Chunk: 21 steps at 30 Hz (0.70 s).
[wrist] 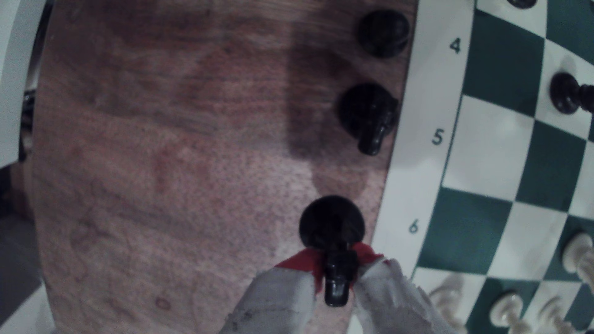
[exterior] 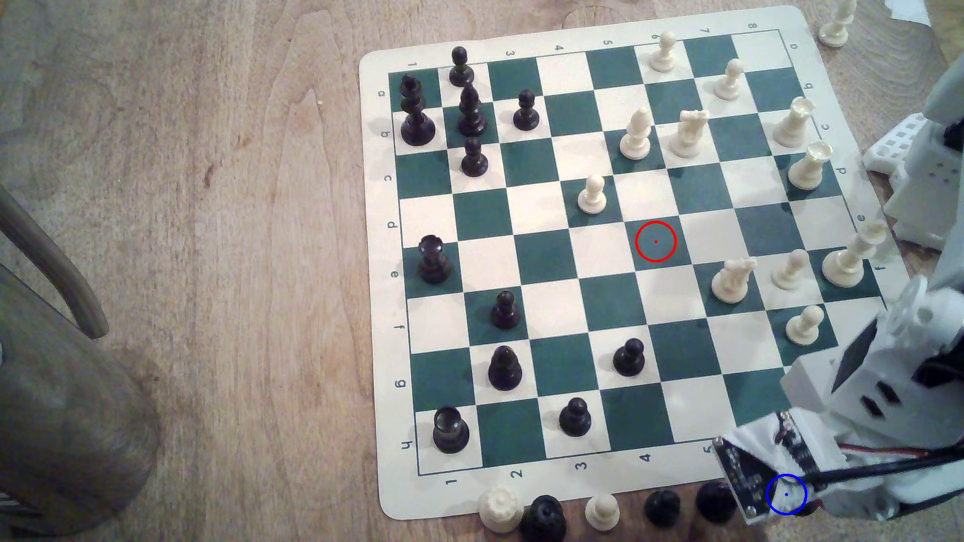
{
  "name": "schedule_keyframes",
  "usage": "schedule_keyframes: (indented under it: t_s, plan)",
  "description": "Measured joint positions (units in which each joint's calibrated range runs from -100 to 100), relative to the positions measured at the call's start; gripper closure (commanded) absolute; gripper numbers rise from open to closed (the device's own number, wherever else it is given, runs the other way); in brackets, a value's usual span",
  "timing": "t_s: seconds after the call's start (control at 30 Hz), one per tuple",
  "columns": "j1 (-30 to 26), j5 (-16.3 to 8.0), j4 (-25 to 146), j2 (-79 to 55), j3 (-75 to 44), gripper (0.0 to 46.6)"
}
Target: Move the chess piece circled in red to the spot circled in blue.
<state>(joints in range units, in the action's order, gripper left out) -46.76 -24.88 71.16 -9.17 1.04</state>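
The wooden surface takes up most of the room in the exterior view, with a green-and-white chess mat laid over its 3 o'clock half. A blurred grey-brown shape fills the 8 o'clock corner. The white arm reaches in from 4 o'clock and hangs over the mat's corner near the printed 5.

On the mat, black pieces crowd the 9 o'clock files: a black king near 11 o'clock, a black rook on row e and another black rook on row h. Cream pieces stand toward 2 and 3 o'clock, a white knight among them. A red ring sits on a bare green square near the board's middle. Captured pieces line the surface along the mat's 6 o'clock edge.

The blue ring is drawn at about 5 o'clock in the exterior view, over the arm's wrist parts, just off the mat's corner.

In the wrist view, the end effector is closed narrow on the black knight, its red-tipped, cloth-wrapped fingers pressing the head from both sides. The knight's round base lies over bare wood just beside the mat's border by the 6; I cannot tell whether it touches the wood. A second black knight stands on the wood near the 5, well apart from the held one.
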Motion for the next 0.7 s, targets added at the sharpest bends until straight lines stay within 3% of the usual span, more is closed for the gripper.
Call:
schedule_keyframes:
  t_s: [0.47, 0.57, 0.7]
  plan:
    - [-0.2, 0.0, -4.5, -4.8, 1.9, 45.4]
    - [-0.2, 0.0, -4.6, -4.9, 1.9, 38.6]
    - [-0.2, 0.3, -4.5, -4.9, 1.9, 34.0]
